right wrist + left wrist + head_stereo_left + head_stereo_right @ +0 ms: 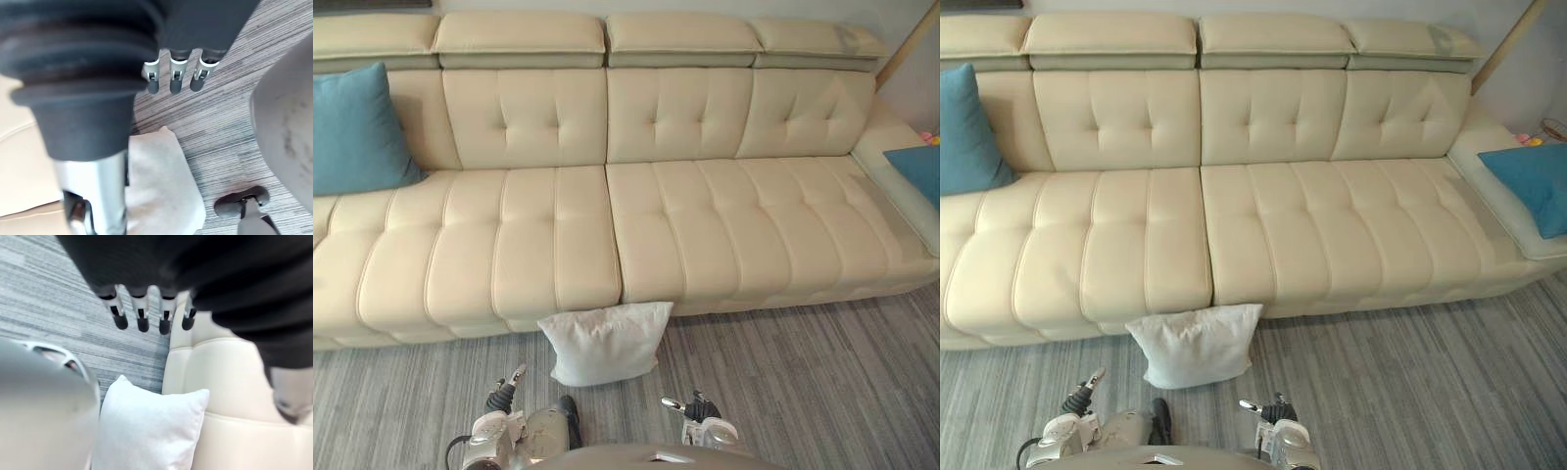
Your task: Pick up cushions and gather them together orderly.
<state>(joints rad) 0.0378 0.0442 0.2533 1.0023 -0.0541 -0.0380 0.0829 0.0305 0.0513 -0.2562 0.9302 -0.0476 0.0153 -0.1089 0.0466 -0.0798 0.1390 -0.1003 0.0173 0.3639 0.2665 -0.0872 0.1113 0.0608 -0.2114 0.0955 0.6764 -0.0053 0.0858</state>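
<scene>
A white cushion (pixel 605 343) stands on the grey carpet, leaning against the front of the cream sofa (pixel 538 235) near its middle seam. A teal cushion (pixel 352 132) rests against the sofa's backrest at the far left. Another teal cushion (pixel 1533 181) lies on the sofa's right end section. My left hand (pixel 501 395) hangs low, just left of and nearer than the white cushion, with its fingers (pixel 142 318) straight and nothing in them. My right hand (pixel 700 406) hangs low to the cushion's right, its fingers (pixel 175 81) straight and empty too.
Striped grey carpet (pixel 803 382) runs along the whole sofa front. A slanted wooden pole (pixel 1503 44) stands behind the sofa's right end, with small colourful items (pixel 1530 139) beside it.
</scene>
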